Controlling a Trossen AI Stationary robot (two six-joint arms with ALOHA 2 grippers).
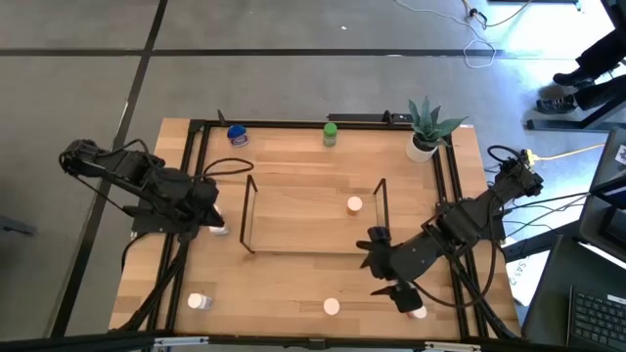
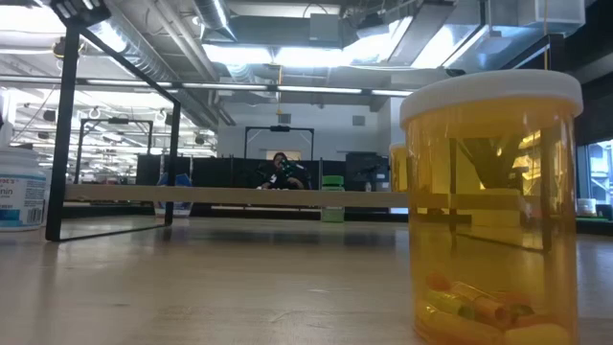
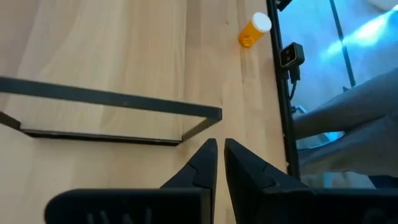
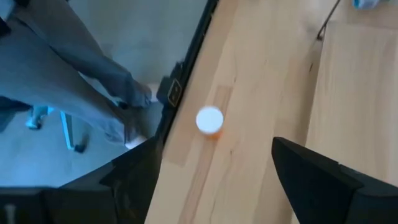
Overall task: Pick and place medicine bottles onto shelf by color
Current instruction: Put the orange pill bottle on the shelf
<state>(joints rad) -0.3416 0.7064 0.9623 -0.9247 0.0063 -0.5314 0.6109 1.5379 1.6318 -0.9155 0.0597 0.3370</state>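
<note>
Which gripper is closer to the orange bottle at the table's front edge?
Right. The right gripper, fingers open, hovers high above the table, short of the orange bottle. The left gripper, fingers shut, sits far across the table by the shelf's left end.

This is a robotics lab or workshop hall, not a home. The low view looks across a light wood table (image 2: 192,278) into a large open room with exposed ceiling ducts (image 2: 163,67), strip lights (image 2: 287,53) and rows of dark workstations (image 2: 230,172). From above, the table stands on a bare grey concrete floor (image 1: 293,78) with cables (image 1: 479,44) trailing across it and a keyboard (image 1: 597,318) nearby.
</note>
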